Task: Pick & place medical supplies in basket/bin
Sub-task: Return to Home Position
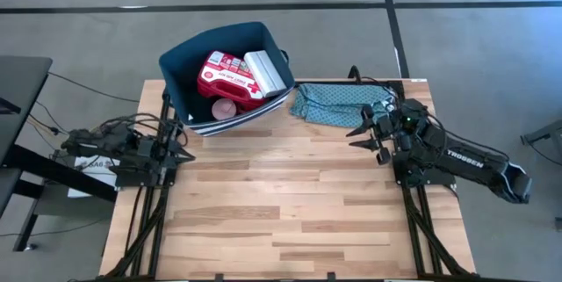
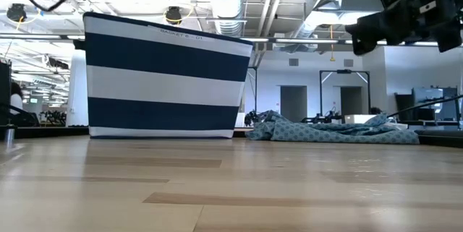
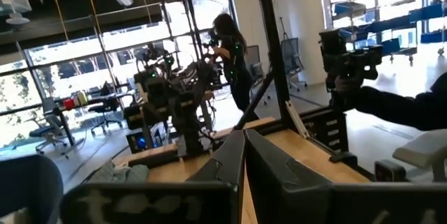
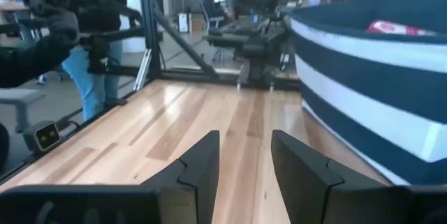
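The navy bin with white stripes (image 1: 180, 75) stands at the table's far edge, left of centre, and looms large in the low view (image 2: 166, 80). Inside it lie the red first-aid pouch (image 1: 225, 73), a pale flat box (image 1: 268, 73) and the pink round tub (image 1: 226, 109). The pouch's top shows over the bin's rim in the right wrist view (image 4: 394, 27). My left gripper (image 1: 188, 153) is shut, hovering at the table's left edge, near the bin's near-left corner. My right gripper (image 1: 355, 136) is mostly shut and empty, hovering right of centre beside the teal cloth.
The teal patterned cloth (image 1: 338, 104) lies crumpled on the table's far right part, right of the bin, and shows in the low view (image 2: 333, 131). Bare wooden tabletop (image 1: 281, 203) spreads between and in front of the arms. People stand in the room beyond (image 4: 98, 35).
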`<state>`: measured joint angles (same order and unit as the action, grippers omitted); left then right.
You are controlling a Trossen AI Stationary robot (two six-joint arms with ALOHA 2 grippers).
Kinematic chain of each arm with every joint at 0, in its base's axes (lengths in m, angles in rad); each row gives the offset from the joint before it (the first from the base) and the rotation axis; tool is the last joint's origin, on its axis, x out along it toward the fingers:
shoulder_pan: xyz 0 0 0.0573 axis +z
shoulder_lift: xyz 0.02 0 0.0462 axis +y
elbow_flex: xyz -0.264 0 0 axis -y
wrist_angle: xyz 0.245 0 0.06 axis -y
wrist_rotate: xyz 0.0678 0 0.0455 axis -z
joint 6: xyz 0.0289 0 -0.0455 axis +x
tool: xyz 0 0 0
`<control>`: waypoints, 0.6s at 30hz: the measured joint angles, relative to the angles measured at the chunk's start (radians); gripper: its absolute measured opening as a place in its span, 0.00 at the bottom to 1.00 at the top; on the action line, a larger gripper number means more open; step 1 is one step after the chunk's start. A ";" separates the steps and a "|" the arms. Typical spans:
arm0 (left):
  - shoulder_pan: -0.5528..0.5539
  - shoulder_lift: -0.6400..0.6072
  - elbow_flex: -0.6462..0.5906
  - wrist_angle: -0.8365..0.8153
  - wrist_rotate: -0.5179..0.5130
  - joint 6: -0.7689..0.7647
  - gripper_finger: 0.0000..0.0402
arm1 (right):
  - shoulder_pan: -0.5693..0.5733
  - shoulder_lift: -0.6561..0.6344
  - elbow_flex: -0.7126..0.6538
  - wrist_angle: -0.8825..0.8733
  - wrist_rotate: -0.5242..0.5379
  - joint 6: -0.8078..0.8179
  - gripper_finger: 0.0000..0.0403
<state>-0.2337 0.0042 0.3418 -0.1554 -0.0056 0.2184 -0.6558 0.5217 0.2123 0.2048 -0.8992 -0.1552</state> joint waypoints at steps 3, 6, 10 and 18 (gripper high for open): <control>0.000 -0.001 -0.046 0.045 -0.029 -0.007 0.01 | -0.034 0.000 -0.034 0.050 -0.029 0.025 0.31; 0.000 0.000 -0.066 0.064 -0.033 -0.018 0.01 | -0.064 -0.001 -0.055 0.077 -0.072 0.027 0.31; 0.000 -0.001 -0.110 0.123 -0.032 -0.046 0.01 | -0.088 0.000 -0.057 0.067 -0.080 0.026 0.31; 0.000 0.000 -0.203 0.207 -0.034 -0.066 0.01 | -0.105 0.002 -0.057 0.061 -0.131 0.019 0.31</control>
<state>-0.2337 0.0037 0.1388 0.0521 -0.0395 0.1524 -0.7609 0.5232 0.1555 0.2654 -1.0301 -0.1366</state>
